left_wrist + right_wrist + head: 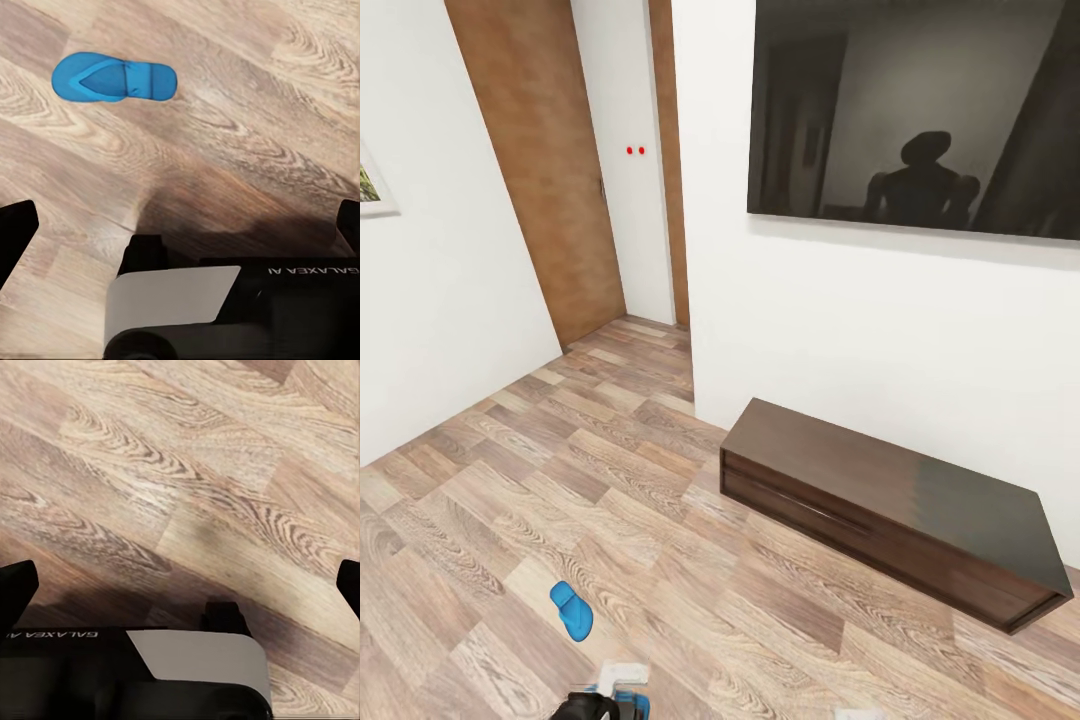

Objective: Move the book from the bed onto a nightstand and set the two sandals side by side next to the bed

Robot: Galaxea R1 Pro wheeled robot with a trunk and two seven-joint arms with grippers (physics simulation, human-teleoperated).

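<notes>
Nearest the head camera, at the bottom edge of its view, sits a dark and white part of the robot [605, 700] with a scrap of blue beside it; what that blue is cannot be told. Plank floor [560, 500] of brown wood fills about a third of the head view, running back to a narrow passage with a wooden door [540, 170] on its left. On the white wall [840, 320] hangs a big dark screen [915, 110], its glass reflecting a dim room and a dark figure. Below it, against the wall, stands a low dark-brown cabinet [900, 500] with a long drawer front, shut, its top bare. A corner of a framed picture [372, 185] shows at the left edge, and two small red dots [636, 151] mark the far passage wall. One blue sandal [571, 610] lies flat on the floor, well apart from the cabinet; the left wrist view shows it sole-down with its strap up [114, 77]. The left gripper [180, 225] has its black fingers [15, 232] spread wide at the frame's edges with nothing between them, and the right gripper [180, 585] is spread just as wide over bare planks. Mirrored lettering on each robot body reads "GALAXEA AI".
</notes>
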